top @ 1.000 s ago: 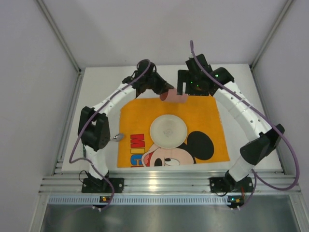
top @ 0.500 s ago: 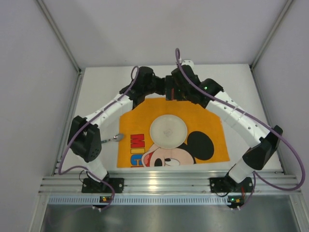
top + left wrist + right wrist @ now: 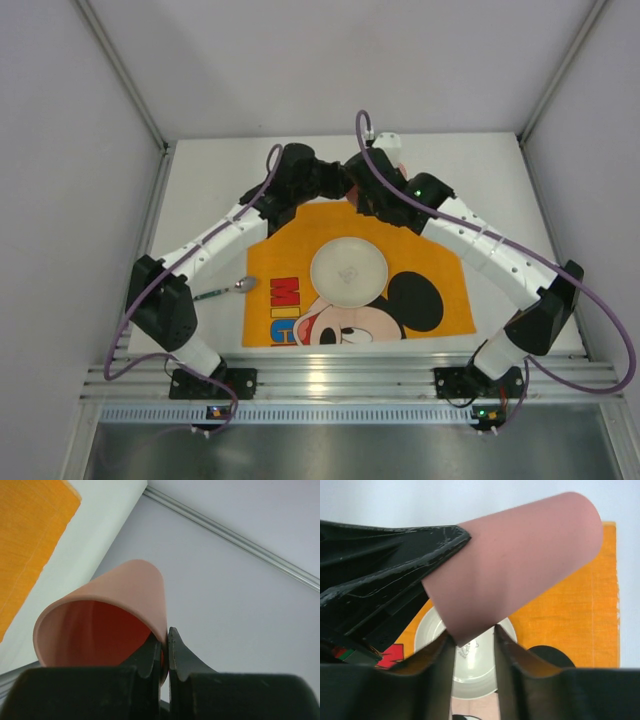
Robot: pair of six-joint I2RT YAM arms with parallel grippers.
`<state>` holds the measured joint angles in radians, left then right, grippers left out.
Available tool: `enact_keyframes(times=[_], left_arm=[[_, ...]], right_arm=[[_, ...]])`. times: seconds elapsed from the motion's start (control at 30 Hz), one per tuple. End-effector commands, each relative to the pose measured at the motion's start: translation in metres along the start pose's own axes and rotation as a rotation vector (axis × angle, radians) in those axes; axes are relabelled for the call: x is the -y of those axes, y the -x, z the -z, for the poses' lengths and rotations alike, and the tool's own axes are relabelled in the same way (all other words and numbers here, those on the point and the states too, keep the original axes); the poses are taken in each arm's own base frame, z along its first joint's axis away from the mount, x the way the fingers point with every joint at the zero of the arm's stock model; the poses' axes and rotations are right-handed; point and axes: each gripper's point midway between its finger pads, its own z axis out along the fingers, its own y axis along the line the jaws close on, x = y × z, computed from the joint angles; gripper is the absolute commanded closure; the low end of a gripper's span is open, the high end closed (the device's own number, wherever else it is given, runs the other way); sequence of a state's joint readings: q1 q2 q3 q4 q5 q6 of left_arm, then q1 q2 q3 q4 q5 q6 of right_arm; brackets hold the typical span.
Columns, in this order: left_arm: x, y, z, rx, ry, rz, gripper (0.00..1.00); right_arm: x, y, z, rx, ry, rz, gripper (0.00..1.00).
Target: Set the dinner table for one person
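The left claw (image 3: 166,633) pinches a round pink plastic cup (image 3: 115,600), its edge between the fingers of the half-closed right claw (image 3: 472,634), grip unclear.

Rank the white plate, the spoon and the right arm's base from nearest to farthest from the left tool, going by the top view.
From the left tool, which grips the pink cup:
1. white plate, in the middle of the orange cloth.
2. spoon, just off the cloth's left edge.
3. right arm's base, at the near edge on the right.
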<state>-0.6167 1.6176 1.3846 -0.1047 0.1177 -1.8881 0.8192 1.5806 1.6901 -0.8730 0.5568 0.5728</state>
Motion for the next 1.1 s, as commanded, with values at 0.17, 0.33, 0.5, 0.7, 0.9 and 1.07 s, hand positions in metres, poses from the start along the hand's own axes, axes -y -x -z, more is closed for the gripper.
enact_keyframes(times=[0.17, 0.33, 0.5, 0.7, 0.9, 1.07], left_arm=[[0.013, -0.027, 0.022, -0.115, -0.028, 0.029, 0.95], [-0.003, -0.043, 0.010, -0.220, 0.045, -0.040, 0.79], [-0.015, -0.051, 0.008, -0.264, 0.130, -0.091, 0.50], [-0.019, -0.065, 0.025, -0.321, 0.180, -0.107, 0.46], [0.004, -0.081, 0.080, -0.385, 0.173, -0.273, 0.47], [0.007, -0.067, 0.130, -0.376, 0.170, -0.406, 0.47]], right_arm=[[0.019, 0.012, 0.008, 0.064, -0.107, -0.002, 1.00], [0.016, 0.015, 0.012, 0.080, -0.110, 0.010, 1.00], [0.030, 0.018, 0.012, 0.108, -0.186, 0.029, 1.00], [0.043, 0.025, 0.008, 0.122, -0.229, 0.028, 1.00], [0.076, 0.036, -0.010, 0.064, -0.244, -0.021, 1.00], [0.129, 0.030, -0.048, -0.121, -0.263, -0.151, 1.00]])
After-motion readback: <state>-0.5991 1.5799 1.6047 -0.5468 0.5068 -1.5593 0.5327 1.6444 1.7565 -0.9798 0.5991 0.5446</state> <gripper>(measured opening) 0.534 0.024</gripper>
